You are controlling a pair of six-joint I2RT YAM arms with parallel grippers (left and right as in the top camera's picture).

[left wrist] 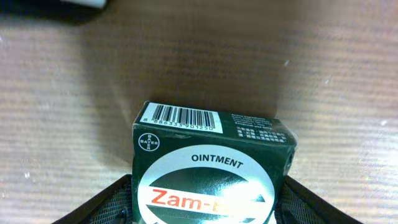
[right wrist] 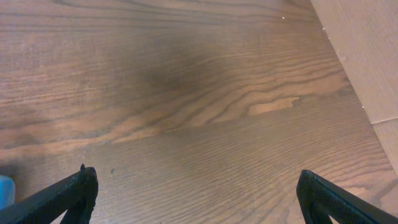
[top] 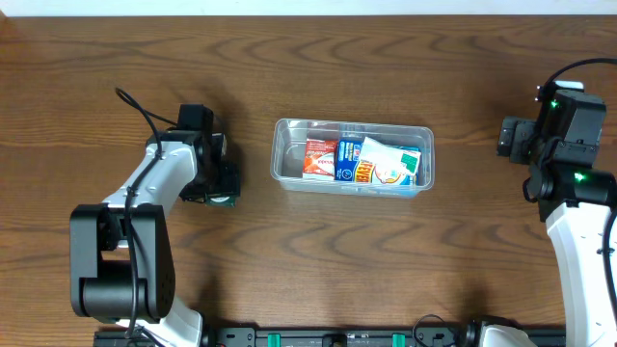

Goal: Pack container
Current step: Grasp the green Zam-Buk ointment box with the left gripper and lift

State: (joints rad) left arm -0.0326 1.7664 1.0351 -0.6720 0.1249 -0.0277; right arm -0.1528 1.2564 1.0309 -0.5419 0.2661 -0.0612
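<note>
The container (top: 281, 160) is a clear shallow tub at the table's middle. It holds a red and white box (top: 321, 157), a blue box (top: 348, 160) and a white and teal packet (top: 392, 162). My left gripper (top: 220, 193) is low over the table to the left of the tub. It is shut on a dark green ointment box (left wrist: 211, 146), its fingers (left wrist: 208, 190) pressed on both sides of the box. My right gripper (top: 513, 140) is to the right of the tub, open and empty (right wrist: 196, 183) over bare wood.
A pale board (right wrist: 367, 56) runs along the table edge in the right wrist view. A bit of something blue (right wrist: 3, 190) shows at that view's left edge. A dark and white object (left wrist: 81, 4) sits at the top of the left wrist view.
</note>
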